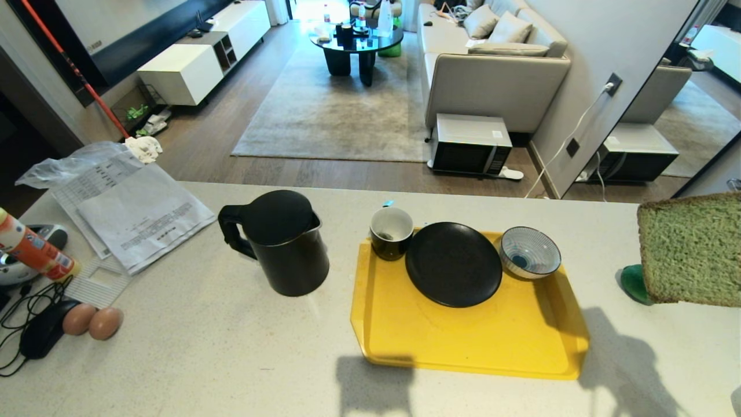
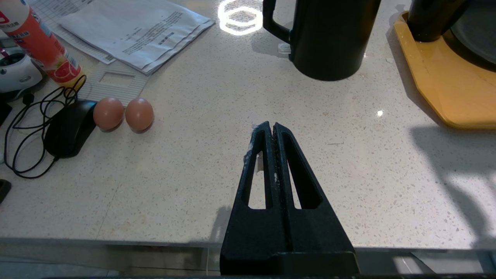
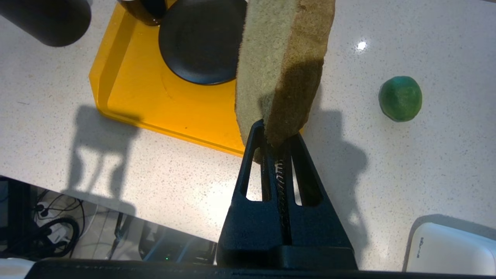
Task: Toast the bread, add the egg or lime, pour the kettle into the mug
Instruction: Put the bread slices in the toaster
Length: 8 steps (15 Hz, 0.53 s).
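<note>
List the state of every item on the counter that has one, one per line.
bread: held on edge above the counter by the right gripper, jaws shut on it
left gripper: jaws shut, empty
kettle: upright, lid closed
mug: upright on the yellow tray
black plate: empty, on the tray
striped bowl: upright, empty
lime: loose on the counter
two brown eggs: whole, side by side

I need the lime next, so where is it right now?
The lime sits on the counter at the robot's right, beyond the yellow tray, partly behind the held bread in the head view.
</note>
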Available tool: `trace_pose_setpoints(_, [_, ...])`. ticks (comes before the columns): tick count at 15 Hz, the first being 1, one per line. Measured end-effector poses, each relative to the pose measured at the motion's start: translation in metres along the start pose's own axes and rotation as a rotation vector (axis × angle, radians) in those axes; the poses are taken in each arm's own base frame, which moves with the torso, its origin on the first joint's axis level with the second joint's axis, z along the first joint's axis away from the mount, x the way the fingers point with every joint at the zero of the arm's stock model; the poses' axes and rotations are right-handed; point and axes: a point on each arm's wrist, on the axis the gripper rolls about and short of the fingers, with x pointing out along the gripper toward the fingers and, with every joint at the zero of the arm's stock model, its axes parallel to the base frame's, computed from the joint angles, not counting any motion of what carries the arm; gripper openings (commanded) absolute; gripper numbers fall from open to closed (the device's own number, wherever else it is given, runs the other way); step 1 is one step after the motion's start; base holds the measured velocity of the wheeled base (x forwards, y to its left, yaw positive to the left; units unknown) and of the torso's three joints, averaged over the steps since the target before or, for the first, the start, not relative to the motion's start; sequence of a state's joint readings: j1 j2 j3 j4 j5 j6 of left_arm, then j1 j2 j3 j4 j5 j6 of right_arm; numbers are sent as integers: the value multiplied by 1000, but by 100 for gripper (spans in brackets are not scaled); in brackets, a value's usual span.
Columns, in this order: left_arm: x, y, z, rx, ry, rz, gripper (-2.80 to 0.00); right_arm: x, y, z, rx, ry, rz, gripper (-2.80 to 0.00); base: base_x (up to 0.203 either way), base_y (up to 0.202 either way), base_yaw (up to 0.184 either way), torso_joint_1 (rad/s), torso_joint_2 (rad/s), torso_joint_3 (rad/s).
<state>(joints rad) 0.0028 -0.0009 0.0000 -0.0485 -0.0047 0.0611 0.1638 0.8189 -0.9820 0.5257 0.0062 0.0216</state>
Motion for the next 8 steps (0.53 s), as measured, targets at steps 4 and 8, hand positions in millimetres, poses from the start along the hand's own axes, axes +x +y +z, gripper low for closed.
trace_pose_setpoints(4, [0, 0, 0, 0, 0, 0, -280, -4, 0, 2, -55, -49, 2, -280, 0, 0, 0, 0, 0, 0])
trace_pose_setpoints(8, [0, 0, 0, 0, 0, 0, -280, -7, -1, -5, -57, -58, -30, -280, 0, 0, 0, 0, 0, 0])
